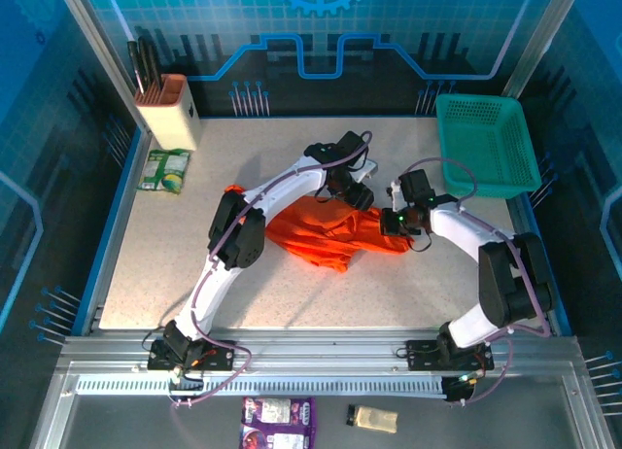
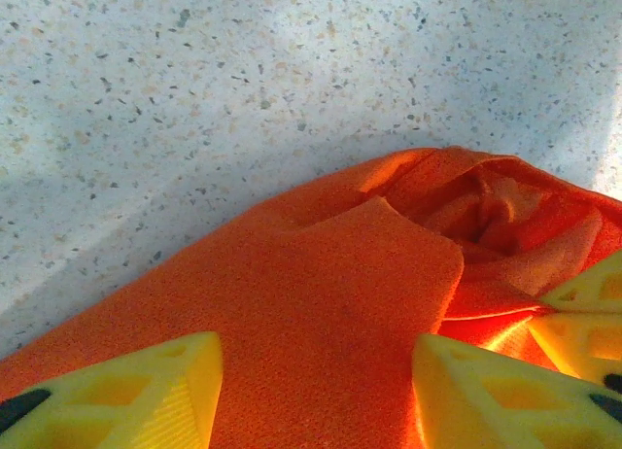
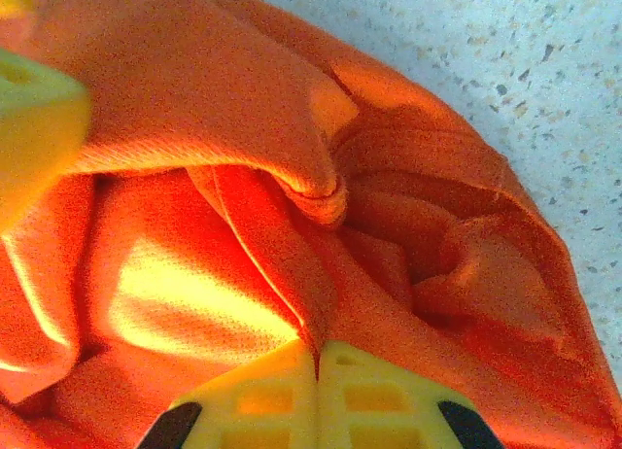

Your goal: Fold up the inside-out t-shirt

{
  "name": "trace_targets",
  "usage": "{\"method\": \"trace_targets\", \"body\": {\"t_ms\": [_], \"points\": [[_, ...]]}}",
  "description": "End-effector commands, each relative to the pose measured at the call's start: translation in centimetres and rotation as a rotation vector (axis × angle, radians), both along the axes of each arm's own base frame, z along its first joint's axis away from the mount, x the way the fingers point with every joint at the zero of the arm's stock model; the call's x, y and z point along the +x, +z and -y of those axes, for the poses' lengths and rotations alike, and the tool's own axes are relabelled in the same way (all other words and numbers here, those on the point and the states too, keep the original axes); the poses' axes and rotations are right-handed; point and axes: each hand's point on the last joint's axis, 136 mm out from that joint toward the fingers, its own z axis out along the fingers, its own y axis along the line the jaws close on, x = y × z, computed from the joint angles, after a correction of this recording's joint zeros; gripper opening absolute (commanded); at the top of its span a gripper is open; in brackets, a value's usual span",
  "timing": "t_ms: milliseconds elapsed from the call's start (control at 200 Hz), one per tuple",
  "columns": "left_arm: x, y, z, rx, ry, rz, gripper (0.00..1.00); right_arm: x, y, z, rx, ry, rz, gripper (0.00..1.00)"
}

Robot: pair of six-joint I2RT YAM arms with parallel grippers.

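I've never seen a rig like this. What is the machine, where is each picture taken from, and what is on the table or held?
Two robot arms are bolted at the near edge of a speckled table, each ending in a two-finger gripper. The wide picture looks down from above and behind them. The other two come from cameras on the wrists, so the yellow fingers along the bottom are that arm's own. A crumpled orange t-shirt lies mid-table, a teal mesh basket far right, a knife block and green packet far left. The left gripper hangs open over the shirt; the right gripper is shut, apparently pinching a fold of it.
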Motion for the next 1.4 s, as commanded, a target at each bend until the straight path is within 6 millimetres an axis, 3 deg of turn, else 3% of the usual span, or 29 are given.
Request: {"method": "trace_targets", "body": {"t_ms": [0, 220, 335, 470, 535, 610, 735, 810, 936, 1011, 1141, 1201, 1306, 1396], "points": [[-1.1, -0.7, 0.6, -0.035, -0.031, -0.078, 0.54, 0.2, 3.5, -0.4, 0.046, 0.004, 0.073, 0.02], [-2.4, 0.2, 2.2, -0.171, -0.09, -0.152, 0.59, -1.0, 4.4, -0.7, 0.056, 0.005, 0.075, 0.0], [-2.2, -0.1, 1.8, -0.145, -0.1, -0.128, 0.66, -1.2, 4.1, -0.9, 0.057, 0.007, 0.064, 0.0], [-1.9, -1.5, 0.8, -0.068, -0.108, -0.111, 0.67, -1.4, 4.1, -1.2, 0.057, 0.014, 0.063, 0.0], [-1.7, -2.1, 0.4, -0.035, -0.109, -0.108, 0.61, -1.4, 4.1, -1.2, 0.052, 0.015, 0.061, 0.0], [-1.1, -2.1, -0.2, -0.02, -0.083, -0.098, 0.42, -1.6, 4.3, -1.3, 0.045, 0.02, 0.059, 0.0], [1.2, 0.4, -1.6, -0.066, 0.03, -0.052, 0.13, -3.1, 4.7, -1.6, 0.038, 0.041, 0.047, 0.0], [2.7, 3.0, -3.0, -0.144, 0.111, -0.037, 0.1, -4.5, 4.9, -1.8, 0.033, 0.045, 0.037, 0.0], [4.3, 7.9, -5.6, -0.336, 0.223, -0.045, 0.05, -8.7, 2.4, -2.1, 0.046, 0.047, -0.056, 0.0], [4.6, 9.5, -7.2, -0.423, 0.268, -0.064, 0.05, -10.8, 0.8, -2.5, 0.055, 0.047, -0.102, 0.0], [3.5, 11.0, -8.8, -0.466, 0.272, -0.085, 0.04, -13.3, -2.6, -2.1, 0.038, 0.016, -0.193, 0.0], [2.7, 11.0, -8.9, -0.466, 0.258, -0.102, 0.03, -13.7, -3.2, -2.2, 0.049, 0.009, -0.216, 0.0], [0.6, 11.0, -8.2, -0.496, 0.213, -0.153, 0.02, -12.8, -1.6, -3.3, 0.085, 0.034, -0.176, 0.0], [-1.3, 11.2, -7.4, -0.497, 0.172, -0.169, 0.02, -11.1, 1.4, -4.4, 0.135, 0.054, -0.077, 0.16]]}}
